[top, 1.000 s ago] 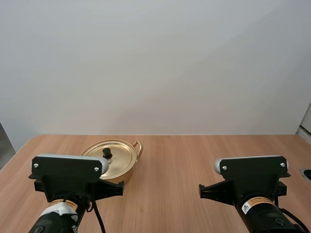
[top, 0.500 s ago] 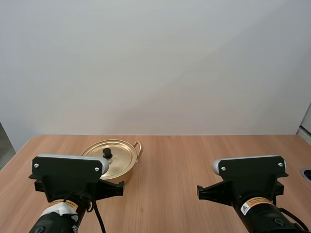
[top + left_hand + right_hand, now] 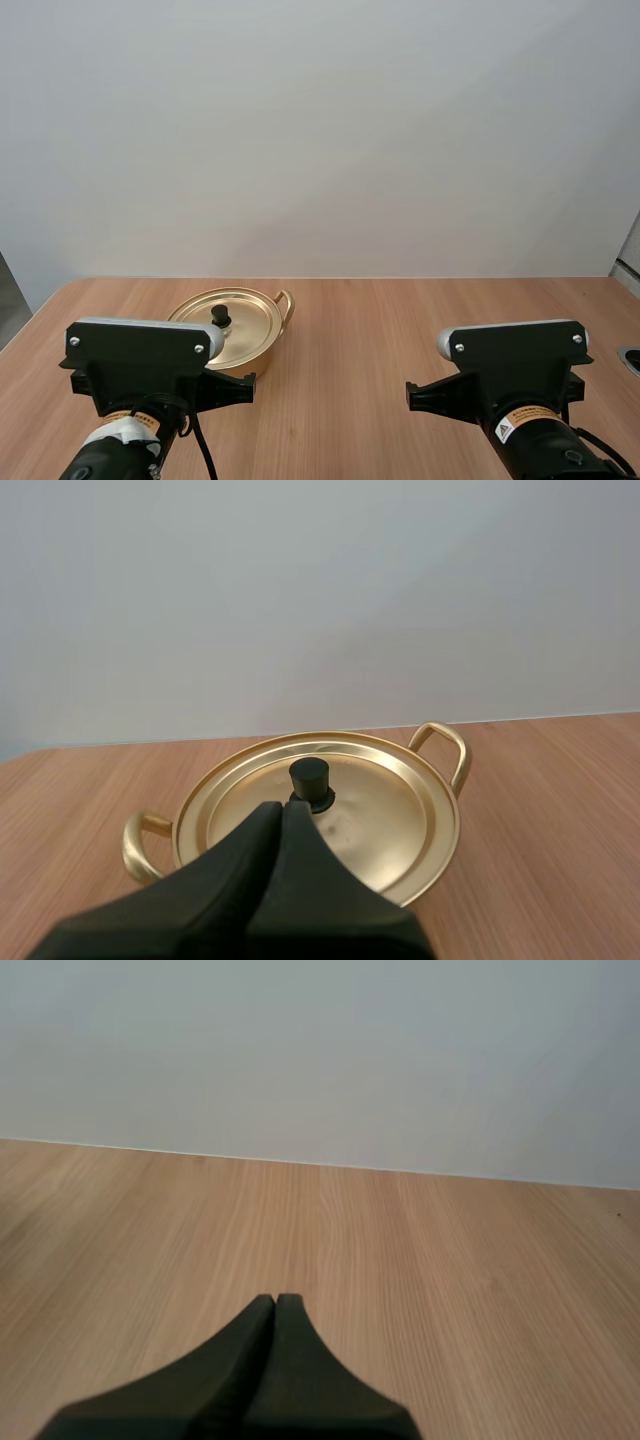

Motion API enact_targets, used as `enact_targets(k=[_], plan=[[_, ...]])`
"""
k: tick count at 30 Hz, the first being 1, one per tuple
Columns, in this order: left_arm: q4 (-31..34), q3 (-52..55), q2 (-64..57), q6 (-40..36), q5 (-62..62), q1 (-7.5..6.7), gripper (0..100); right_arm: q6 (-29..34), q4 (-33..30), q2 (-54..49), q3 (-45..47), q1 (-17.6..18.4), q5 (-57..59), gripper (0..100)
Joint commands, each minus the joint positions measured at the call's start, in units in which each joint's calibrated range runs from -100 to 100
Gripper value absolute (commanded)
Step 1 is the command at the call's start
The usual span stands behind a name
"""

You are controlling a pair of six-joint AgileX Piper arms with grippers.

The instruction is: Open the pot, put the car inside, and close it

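A gold pot (image 3: 235, 330) with two loop handles stands on the wooden table (image 3: 380, 330) at the left, its lid (image 3: 325, 810) on and topped by a black knob (image 3: 310, 777). My left gripper (image 3: 279, 807) is shut, its fingers together as one dark wedge, just short of the knob and a little above the lid. My right gripper (image 3: 275, 1301) is also shut on nothing, over bare wood to the right. Both arms sit at the near edge in the high view, the left one (image 3: 140, 365) right in front of the pot.
The table's far edge (image 3: 350, 279) meets a plain pale wall. Bare wood stretches between the pot and the right arm (image 3: 515, 365) and beyond it. A dark thing (image 3: 632, 358) shows at the table's right edge.
My right arm has shifted very slightly to the left. The pot and my left arm are as before.
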Motion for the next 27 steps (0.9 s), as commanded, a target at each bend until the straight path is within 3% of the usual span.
enact_targets(k=[1, 27], plan=[[0.06, 0.0, 0.0, -0.07, -0.05, 0.04, 0, 0.0, -0.95, 0.0, 0.0, 0.06, 0.11, 0], [0.06, 0.0, 0.0, -0.07, -0.05, 0.04, 0, 0.0, -2.47, 0.0, 0.0, 0.06, 0.11, 0]])
